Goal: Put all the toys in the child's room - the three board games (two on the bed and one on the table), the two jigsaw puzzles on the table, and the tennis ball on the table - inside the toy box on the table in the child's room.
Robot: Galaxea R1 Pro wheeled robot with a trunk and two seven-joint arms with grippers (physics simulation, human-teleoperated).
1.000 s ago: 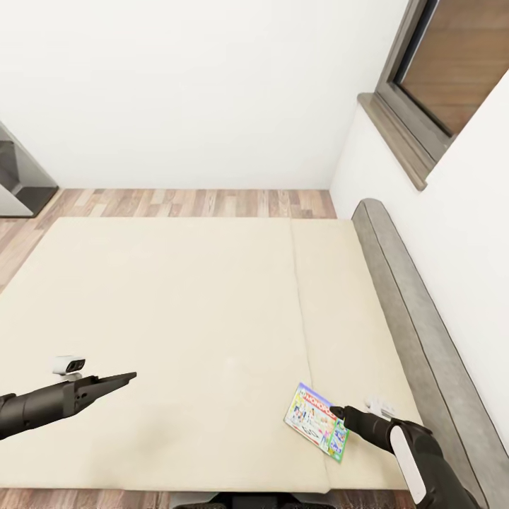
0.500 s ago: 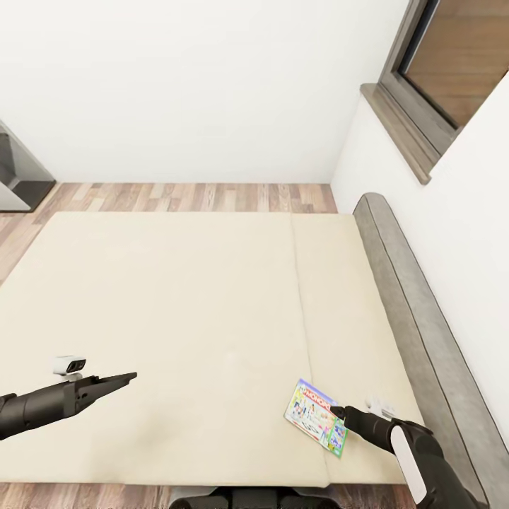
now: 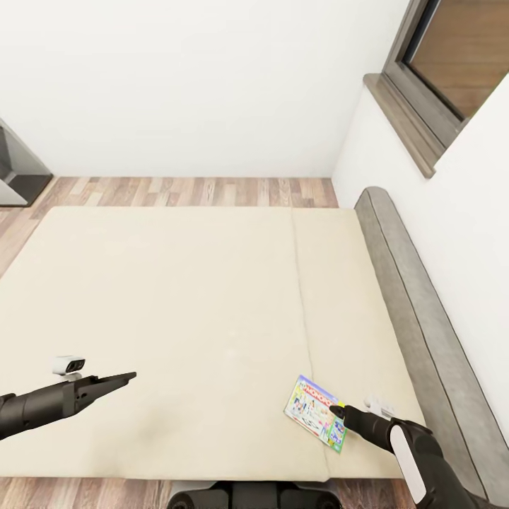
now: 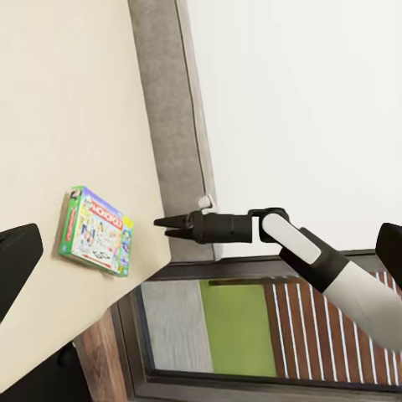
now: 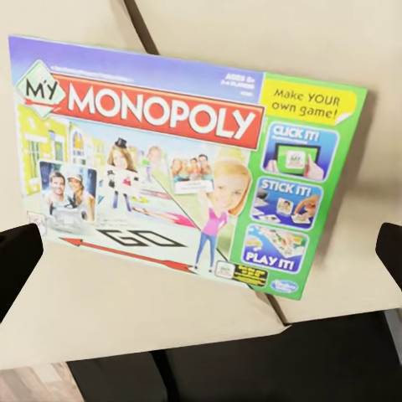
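Observation:
One board game (image 3: 312,408), a flat green and white Monopoly box with a red band, lies on the bed (image 3: 177,297) near its front right corner, across the mattress seam. My right gripper (image 3: 335,411) hovers at the box's right edge, open and not touching it. In the right wrist view the board game (image 5: 184,167) spans the gap between the dark fingers (image 5: 17,264). My left gripper (image 3: 129,377) hangs open over the bare mattress at the front left, far from the box. The left wrist view looks across to the board game (image 4: 94,230) and the right gripper (image 4: 159,223).
The grey headboard (image 3: 417,297) runs along the bed's right side against a white wall with a window (image 3: 452,63). Wood floor (image 3: 191,191) lies beyond the bed's far edge. A dark cabinet (image 3: 18,177) stands at the far left. My base (image 3: 247,495) is at the bed's front edge.
The whole view has shifted, with the bed sliding up in the picture and more of my base showing below. Both arms keep their places in the picture, while the game slides up a little with the bed.

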